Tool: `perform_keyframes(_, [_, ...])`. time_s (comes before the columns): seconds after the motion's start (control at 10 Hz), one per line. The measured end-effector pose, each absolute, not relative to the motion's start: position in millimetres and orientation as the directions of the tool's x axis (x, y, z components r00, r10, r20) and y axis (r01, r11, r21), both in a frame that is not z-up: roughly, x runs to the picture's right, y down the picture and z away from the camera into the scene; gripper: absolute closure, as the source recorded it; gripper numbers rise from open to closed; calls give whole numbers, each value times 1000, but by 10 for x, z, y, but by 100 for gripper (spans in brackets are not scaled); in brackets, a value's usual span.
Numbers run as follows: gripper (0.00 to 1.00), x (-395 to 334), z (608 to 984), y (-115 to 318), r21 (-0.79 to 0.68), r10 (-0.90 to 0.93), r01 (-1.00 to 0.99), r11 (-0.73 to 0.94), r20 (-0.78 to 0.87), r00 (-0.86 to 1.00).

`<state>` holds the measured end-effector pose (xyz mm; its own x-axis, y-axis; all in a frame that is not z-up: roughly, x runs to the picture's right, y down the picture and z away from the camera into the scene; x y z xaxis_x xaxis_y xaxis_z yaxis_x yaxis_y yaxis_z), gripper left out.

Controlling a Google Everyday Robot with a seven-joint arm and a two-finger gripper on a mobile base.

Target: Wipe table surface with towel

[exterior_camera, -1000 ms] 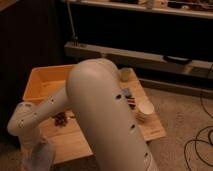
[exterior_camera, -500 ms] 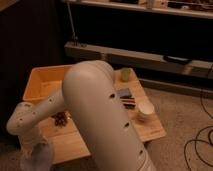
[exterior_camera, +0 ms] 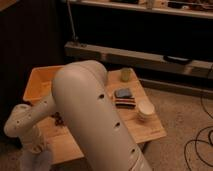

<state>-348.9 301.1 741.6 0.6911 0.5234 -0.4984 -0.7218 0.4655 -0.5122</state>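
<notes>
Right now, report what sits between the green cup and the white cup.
The dark blue striped block, in the camera view. The gripper is at bottom left by the towel, jaws shut.

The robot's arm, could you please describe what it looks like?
The arm is a fat, smooth, off-white rounded shell with small dark holes along its side and a rounded joint; no cables show. Its claw lies at the lower left edge.

Gripper at near left, down by the towel, has closed. Big arm link has shifted slightly left, uncovering more of the dark striped block.
</notes>
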Motion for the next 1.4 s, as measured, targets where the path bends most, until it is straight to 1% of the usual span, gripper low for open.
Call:
perform_keyframes(0.1, [100, -3457, 7419, 2992, -499, 528, -732, 464, -508, 680])
perform_keyframes(0.4, [100, -3319, 7401, 2887, -471, 550, -764, 441, -531, 645])
perform_keyframes(0.7, [100, -2985, 7331, 2537, -470, 594, -808, 356, -554, 583])
perform_keyframes(0.8, [100, -2764, 7310, 2373, -455, 618, -832, 317, -567, 545])
perform_keyframes(1.0, [100, -2425, 7304, 2260, -422, 636, -860, 287, -588, 500])
perform_keyframes(1.2, [100, -2144, 7287, 2318, -393, 623, -874, 287, -616, 481])
perform_keyframes(1.4, [100, -2119, 7205, 2453, -399, 598, -863, 310, -624, 503])
